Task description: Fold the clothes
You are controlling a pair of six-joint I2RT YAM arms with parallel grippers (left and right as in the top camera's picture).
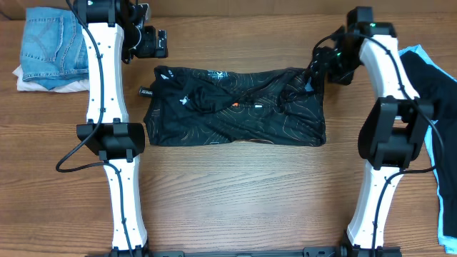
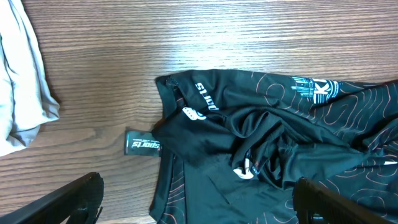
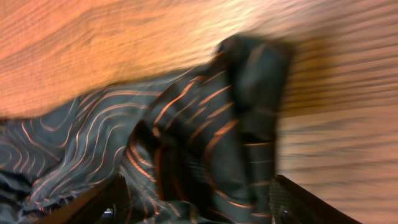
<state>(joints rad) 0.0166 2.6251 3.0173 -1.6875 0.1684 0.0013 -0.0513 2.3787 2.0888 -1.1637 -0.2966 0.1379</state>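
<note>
The black jersey with thin orange contour lines lies bunched in a wide band at the table's middle. My left gripper hovers just beyond its far left corner. In the left wrist view the left gripper is open and empty above the jersey. My right gripper is at the jersey's far right corner. In the blurred right wrist view its fingers stand wide apart with a raised fold of the jersey between them. A black-and-light-blue garment lies at the right edge, under the right arm.
Folded blue jeans rest on a white garment at the far left corner; the white cloth also shows in the left wrist view. A small black label sticks out of the jersey's left edge. The arm bases stand at the front.
</note>
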